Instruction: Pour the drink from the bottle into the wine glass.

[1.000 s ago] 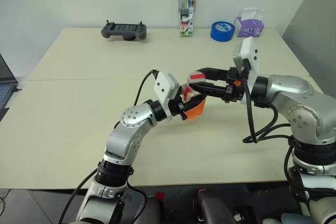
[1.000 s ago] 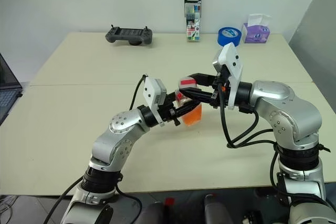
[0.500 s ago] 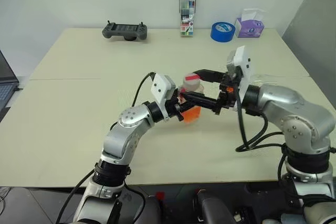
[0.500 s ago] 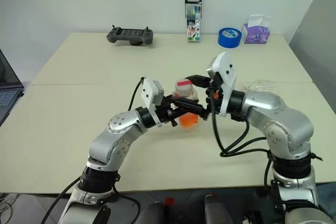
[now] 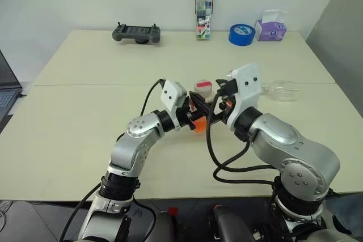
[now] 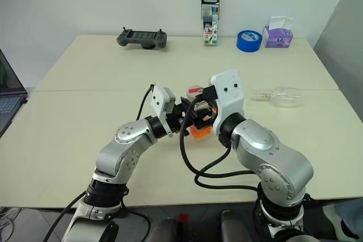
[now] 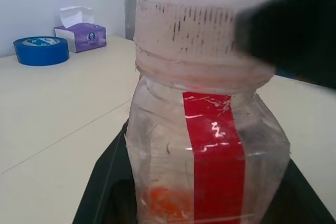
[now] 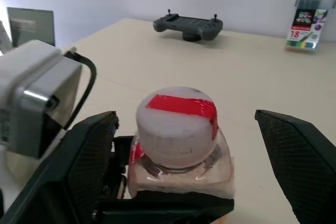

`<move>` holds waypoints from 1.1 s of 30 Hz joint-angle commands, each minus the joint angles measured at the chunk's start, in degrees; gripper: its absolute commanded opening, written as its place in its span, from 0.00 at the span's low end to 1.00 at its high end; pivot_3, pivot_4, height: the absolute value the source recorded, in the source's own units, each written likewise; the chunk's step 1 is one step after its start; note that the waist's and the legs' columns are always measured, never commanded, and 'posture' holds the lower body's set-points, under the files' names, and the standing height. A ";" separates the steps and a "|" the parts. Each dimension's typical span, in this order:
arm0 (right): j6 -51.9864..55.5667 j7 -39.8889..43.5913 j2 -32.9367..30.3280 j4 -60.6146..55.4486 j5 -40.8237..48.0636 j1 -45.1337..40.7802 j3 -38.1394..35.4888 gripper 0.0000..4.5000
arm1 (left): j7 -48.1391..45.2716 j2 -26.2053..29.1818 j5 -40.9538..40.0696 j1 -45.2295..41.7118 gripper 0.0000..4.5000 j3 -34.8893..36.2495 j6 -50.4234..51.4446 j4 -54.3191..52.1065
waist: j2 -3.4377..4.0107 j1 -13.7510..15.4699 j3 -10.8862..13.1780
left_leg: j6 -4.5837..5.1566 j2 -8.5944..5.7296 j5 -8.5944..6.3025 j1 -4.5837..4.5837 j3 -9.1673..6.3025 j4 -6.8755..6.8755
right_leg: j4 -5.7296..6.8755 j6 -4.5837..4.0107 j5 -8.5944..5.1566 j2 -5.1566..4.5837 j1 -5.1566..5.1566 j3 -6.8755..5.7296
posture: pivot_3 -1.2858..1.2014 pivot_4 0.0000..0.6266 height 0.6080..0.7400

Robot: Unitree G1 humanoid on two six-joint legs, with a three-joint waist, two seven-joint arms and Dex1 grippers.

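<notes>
The bottle (image 5: 199, 106) is a small clear plastic one with a white cap (image 8: 176, 124) and red tape; it stands upright above the table's middle. A little orange drink (image 5: 198, 124) sits at its base. My left gripper (image 5: 191, 118) is shut on the bottle's body, its black fingers (image 7: 105, 182) flanking it. My right gripper (image 8: 184, 121) is open wide, one finger (image 8: 86, 171) on each side of the cap and apart from it. The wine glass (image 5: 282, 90) lies on its side on the table to the right.
Along the table's far edge are a game controller (image 5: 136, 32), a pack of markers (image 5: 203, 5), a blue tape roll (image 5: 241, 33) and a purple tissue box (image 5: 270, 25). A laptop (image 5: 5, 92) shows at the left edge.
My right arm swung in towards the bottle and its wrist turned. Its gripper opened wide and now straddles the cap. The left gripper and bottle stayed put.
</notes>
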 commanded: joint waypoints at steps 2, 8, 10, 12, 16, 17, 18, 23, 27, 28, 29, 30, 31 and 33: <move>-0.22 -1.42 -1.15 -0.53 -3.30 -2.50 2.33 1.00 | -0.73 -0.36 0.07 -1.19 0.39 -0.17 -1.87 -1.21 | 0.00 -0.03 0.00 | 0.00 0.01 0.00 0.00 0.01 -0.01 | 0.00 0.00 0.00 0.00 -0.01 -0.01 | 0.52 0.24 1.00; -0.46 -2.83 0.66 0.87 -6.12 -3.54 2.50 1.00 | -1.07 -0.39 0.01 -0.92 0.39 -0.19 -1.94 -1.44 | 0.00 -0.05 0.00 | 0.01 0.04 0.00 -0.01 0.07 -0.02 | 0.01 0.00 0.00 0.03 -0.01 -0.01 | 0.52 0.24 1.00; 0.21 -3.18 1.07 0.93 -6.95 -3.84 3.00 0.92 | -0.95 -0.45 0.09 -0.56 0.39 -0.36 -1.89 -1.83 | 0.00 -0.06 0.00 | 0.01 0.04 0.00 -0.01 0.06 -0.02 | 0.01 0.00 0.00 0.03 -0.01 -0.03 | 0.52 0.24 1.00; 1.26 -3.53 1.59 0.71 -7.46 -4.05 3.19 0.80 | -0.77 -0.48 0.16 -0.21 0.39 -0.47 -1.83 -2.20 | 0.00 -0.08 0.00 | 0.01 0.04 -0.01 -0.01 0.07 -0.03 | 0.00 0.00 0.00 0.03 -0.01 -0.02 | 0.52 0.24 1.00; 5.76 -3.91 1.88 -0.12 -8.59 -5.54 2.30 0.47 | -0.09 -0.56 0.33 0.20 0.39 -0.38 -1.81 -2.55 | 0.00 -0.07 0.00 | 0.01 0.04 -0.01 -0.01 0.04 -0.03 | 0.00 0.00 0.00 0.03 -0.01 -0.01 | 0.52 0.24 1.00; 6.53 -3.66 1.82 -0.18 -8.71 -5.84 2.15 0.41 | -0.09 -0.57 0.39 0.22 0.39 -0.37 -1.86 -2.56 | 0.00 -0.07 0.00 | 0.01 0.03 -0.01 -0.01 0.03 -0.02 | 0.00 0.00 0.00 0.02 -0.01 -0.02 | 0.52 0.24 1.00; 7.20 -2.42 0.67 0.23 -8.34 -6.12 1.12 0.42 | -0.02 -0.63 0.51 0.23 0.39 -0.37 -1.93 -2.55 | 0.00 -0.07 0.00 | 0.01 0.03 -0.01 -0.01 0.03 -0.02 | 0.00 0.00 0.00 0.02 -0.01 -0.03 | 0.52 0.24 1.00; -5.61 19.02 -11.97 7.66 -1.51 -7.62 -2.39 0.42 | 0.63 -1.31 0.83 -0.19 0.39 -0.46 -1.99 -2.22 | 0.00 -0.08 0.00 | 0.02 -0.02 -0.01 -0.01 0.08 -0.01 | -0.05 0.00 0.00 0.01 0.01 -0.09 | 0.52 0.24 1.00; -16.35 51.30 -26.20 18.47 8.72 -10.29 -0.57 0.42 | 0.57 -1.59 0.79 -0.03 0.39 -1.00 -1.83 -2.83 | 0.04 -0.05 0.08 | 0.05 -0.08 -0.02 -0.03 0.31 0.00 | -0.19 0.01 0.00 0.00 0.07 -0.16 | 0.52 0.24 1.00; -18.93 55.59 -28.43 22.24 8.17 -11.66 0.69 0.42 | 0.59 -1.67 0.80 -0.04 0.39 -1.10 -1.78 -2.98 | 0.05 -0.06 0.09 | 0.06 -0.10 -0.03 -0.03 0.34 -0.03 | -0.22 0.01 0.00 0.00 0.08 -0.14 | 0.52 0.24 1.00; -21.72 56.90 -29.00 26.67 6.12 -13.81 1.94 0.42 | 0.57 -1.69 0.84 -0.08 0.39 -1.12 -1.76 -3.06 | 0.05 -0.13 0.09 | 0.10 -0.07 -0.05 -0.02 0.36 -0.02 | -0.24 0.01 0.01 0.01 0.10 -0.13 | 0.52 0.24 1.00; -23.32 57.26 -28.92 30.22 4.59 -15.83 2.90 0.42 | 0.52 -1.61 0.85 -0.04 0.39 -1.05 -1.83 -3.15 | 0.05 -0.48 0.09 | 0.11 -0.06 -0.06 0.02 0.38 -0.02 | -0.22 0.00 0.01 0.02 0.10 -0.12 | 0.52 0.24 1.00; -24.63 57.70 -28.78 32.41 3.56 -17.17 3.56 0.42 | 0.49 -1.47 0.83 0.07 0.39 -0.95 -1.90 -3.27 | 0.04 -0.73 0.09 | 0.11 -0.02 -0.06 0.07 0.42 -0.05 | -0.18 0.00 0.01 0.06 0.09 -0.07 | 0.52 0.24 1.00; -25.49 58.80 -28.58 34.17 3.63 -18.51 3.54 0.42 | 0.42 -1.08 1.11 0.34 0.39 -0.76 -2.53 -3.24 | 0.06 -0.93 0.10 | 0.12 0.04 -0.06 0.16 0.42 -0.09 | -0.05 0.00 0.01 0.08 0.06 -0.02 | 0.52 0.24 1.00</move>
